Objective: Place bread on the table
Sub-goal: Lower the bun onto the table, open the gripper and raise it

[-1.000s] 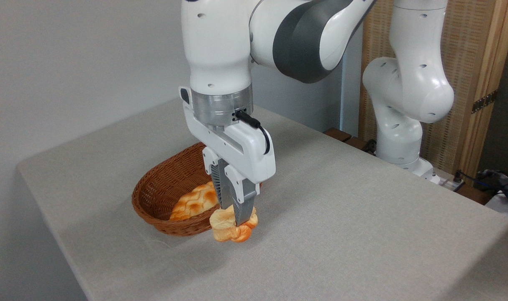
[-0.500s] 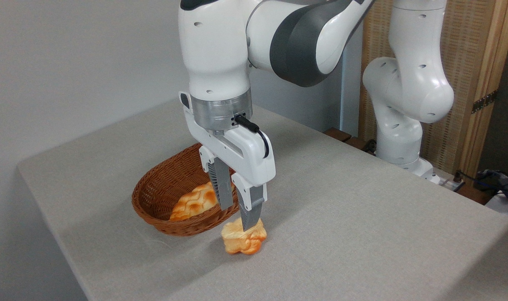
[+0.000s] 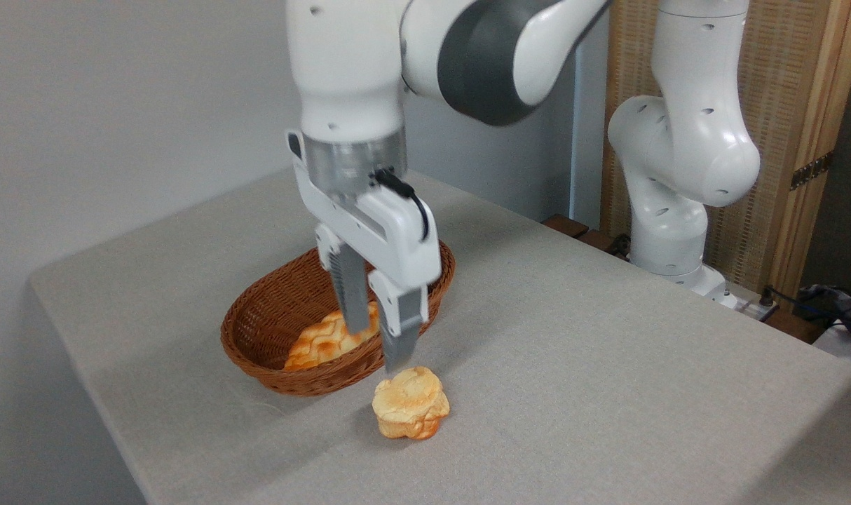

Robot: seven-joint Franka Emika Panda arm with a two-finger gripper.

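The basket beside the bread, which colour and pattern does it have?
Brown woven wicker basket, clearest in the fixed camera view.

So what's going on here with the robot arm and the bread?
The arm has just set the bun on the table, right in front of the basket. Its pincer is open and lifting away above the bun, no longer touching it. A braided loaf lies in the basket. The placing looks done.

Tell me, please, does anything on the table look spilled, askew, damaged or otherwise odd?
Nothing stands out. The bread sits upright on the table, just in front of the wicker basket, which holds a braided loaf. The gripper is open above the bread.
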